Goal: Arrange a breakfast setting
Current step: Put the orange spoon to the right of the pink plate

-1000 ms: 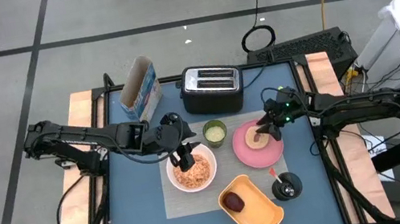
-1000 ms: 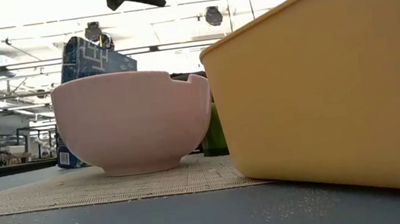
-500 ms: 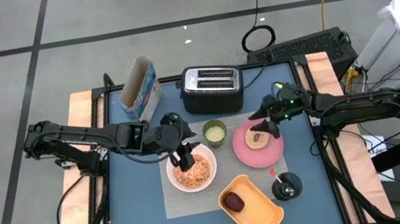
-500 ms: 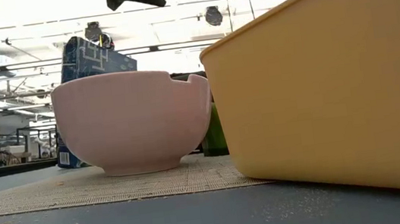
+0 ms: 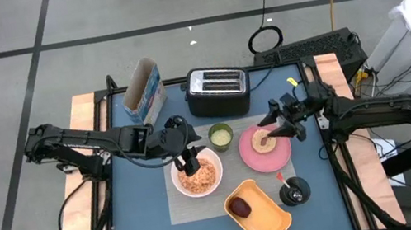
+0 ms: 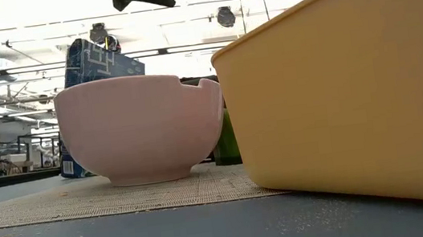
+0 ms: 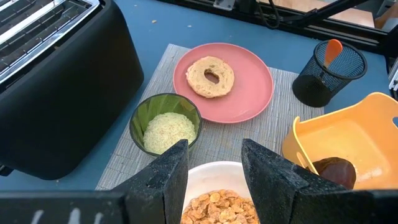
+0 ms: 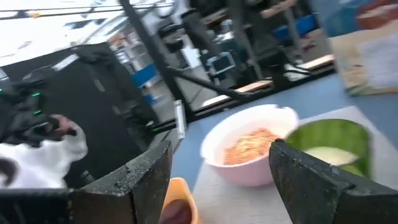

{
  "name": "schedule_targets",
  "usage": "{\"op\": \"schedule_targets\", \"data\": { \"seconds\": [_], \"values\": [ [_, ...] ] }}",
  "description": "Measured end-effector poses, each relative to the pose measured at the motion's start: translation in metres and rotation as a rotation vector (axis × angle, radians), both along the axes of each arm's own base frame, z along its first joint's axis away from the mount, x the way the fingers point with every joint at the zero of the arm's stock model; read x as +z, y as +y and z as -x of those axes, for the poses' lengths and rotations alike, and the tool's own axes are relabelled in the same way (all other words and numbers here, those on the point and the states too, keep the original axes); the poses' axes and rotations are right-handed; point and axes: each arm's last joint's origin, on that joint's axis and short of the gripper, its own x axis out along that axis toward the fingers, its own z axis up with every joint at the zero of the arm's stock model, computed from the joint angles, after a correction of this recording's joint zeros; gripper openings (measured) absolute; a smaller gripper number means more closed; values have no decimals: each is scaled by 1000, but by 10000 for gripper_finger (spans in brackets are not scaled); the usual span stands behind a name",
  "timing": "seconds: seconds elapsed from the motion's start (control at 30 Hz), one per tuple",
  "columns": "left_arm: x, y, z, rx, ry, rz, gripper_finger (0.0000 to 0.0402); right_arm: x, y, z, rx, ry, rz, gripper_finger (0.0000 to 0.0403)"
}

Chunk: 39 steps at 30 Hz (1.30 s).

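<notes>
— Where is the round toasted bread piece (image 5: 262, 140)?
— Right of centre in the high view, lying on the pink plate (image 5: 262, 155).
— And the right gripper (image 5: 278, 129)?
— Just above it, fingers spread, holding nothing. The left gripper (image 5: 190, 168) hangs over the white bowl (image 5: 197, 176), fingers parted, empty.

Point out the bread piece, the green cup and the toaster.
bread piece (image 7: 211, 76), left wrist view, on its toasted ring
green cup (image 7: 165, 131), left wrist view, on the pale filling inside
toaster (image 5: 218, 92), high view, on its top
</notes>
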Motion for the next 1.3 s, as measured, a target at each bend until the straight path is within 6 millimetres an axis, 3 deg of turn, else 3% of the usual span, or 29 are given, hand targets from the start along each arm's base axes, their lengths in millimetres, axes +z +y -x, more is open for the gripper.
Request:
{"op": "schedule_targets", "data": {
  "seconds": [0.53, 1.3],
  "values": [
    [0, 0, 0, 5, -1, 6, 154, 6, 45, 1, 296, -28, -12, 256],
    [0, 0, 0, 15, -4, 19, 154, -17, 84, 5, 337, 168, 83, 256]
  ]
}}
